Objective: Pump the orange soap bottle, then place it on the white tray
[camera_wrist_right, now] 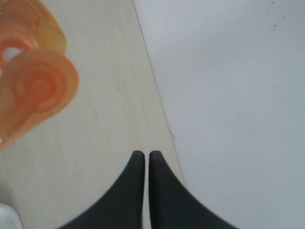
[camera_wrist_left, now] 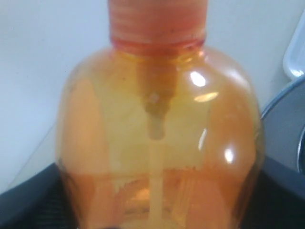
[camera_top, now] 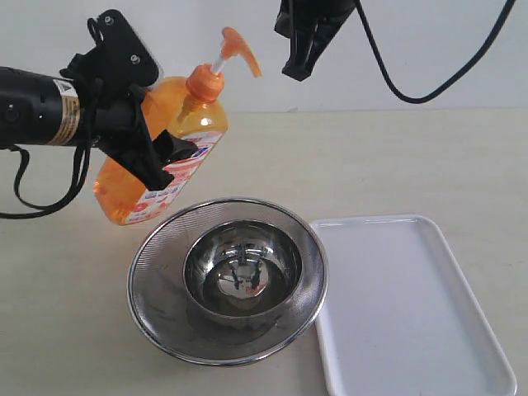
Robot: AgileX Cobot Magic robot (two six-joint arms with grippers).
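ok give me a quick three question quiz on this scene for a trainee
1. Which claw holds the soap bottle?
2. True or false: the right claw is shut and empty.
3. What sits inside the strainer? A) a steel bowl B) a sponge C) a spoon
Key: 1 the left claw; 2 true; 3 A.
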